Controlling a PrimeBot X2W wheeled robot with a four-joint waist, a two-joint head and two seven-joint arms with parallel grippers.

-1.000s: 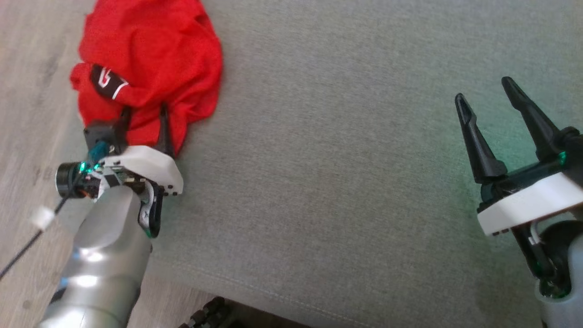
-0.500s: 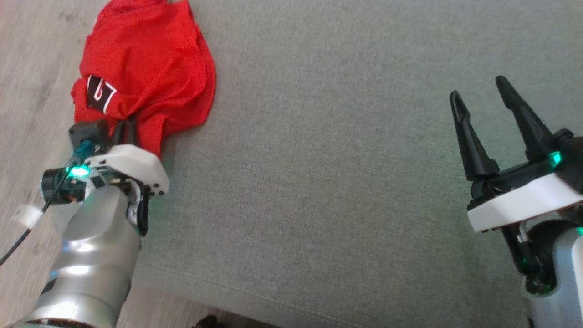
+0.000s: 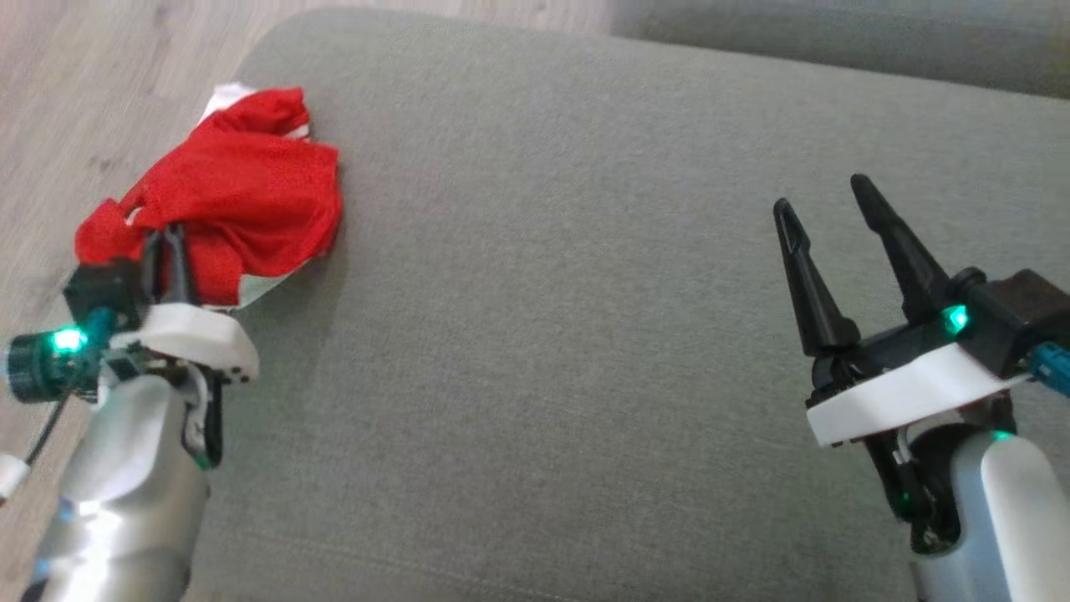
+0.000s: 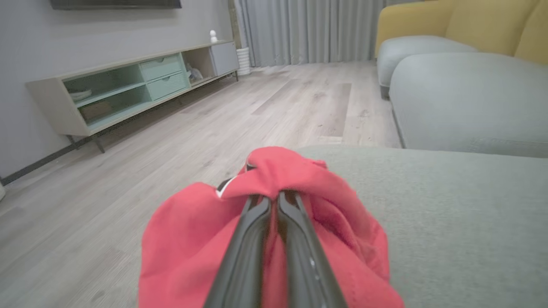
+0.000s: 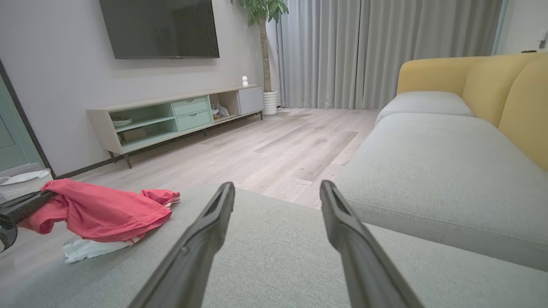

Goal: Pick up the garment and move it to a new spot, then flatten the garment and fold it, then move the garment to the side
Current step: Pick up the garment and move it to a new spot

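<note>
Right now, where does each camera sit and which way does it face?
Head view: on the head, looking down at the grey cushion; left claw shut on the red garment, right claw open.
Left wrist view: along the left claw, facing the cabinet.
Right wrist view: along the right claw, facing the same cabinet and a yellow sofa.
Shared: every view shows the garment.

Pale wood floor, wall-mounted TV over low console, grey curtains, potted plant, yellow-backed grey sofa.
</note>
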